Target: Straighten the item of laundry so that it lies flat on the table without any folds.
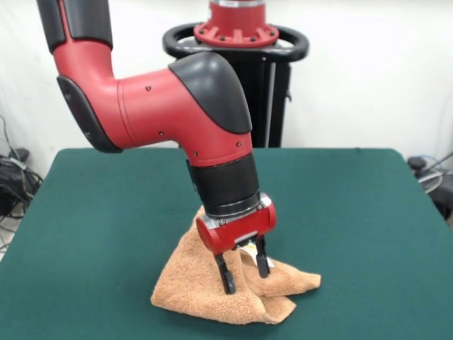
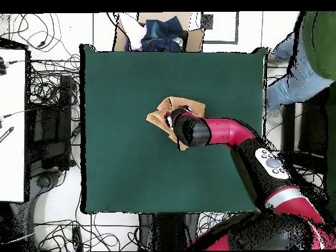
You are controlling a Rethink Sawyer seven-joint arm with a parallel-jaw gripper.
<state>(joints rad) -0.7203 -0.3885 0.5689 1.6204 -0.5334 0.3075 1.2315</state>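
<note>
Front view: the towel (image 1: 212,290) is lying bunched and folded on the green table (image 1: 368,234), low in the frame and slightly left of centre. One part of the cloth is running back to a corner behind the red wrist housing; the remainder is spreading out in front, with a folded corner pointing toward the right of the frame. A small white patch, possibly a tag, is showing just under the wrist housing.

The gripper (image 1: 245,275) is pointing down into the cloth. Its two black fingers (image 1: 226,276) are standing apart, one on each side of a raised fold, with their tips touching or sitting just above the pile. Whether the fingers are pressing on the cloth cannot be determined from this view. The red and black arm (image 1: 163,99) is entering from the upper left of the frame and bending down to the wrist.

Overhead view: the towel (image 2: 164,118) is sitting a little above the centre of the table (image 2: 118,170), well clear of every edge. The arm (image 2: 230,134) is reaching in from the lower right and covering much of the cloth, so the gripper is hidden. A person (image 2: 298,72) in jeans is standing past the upper right corner of the table.
</note>
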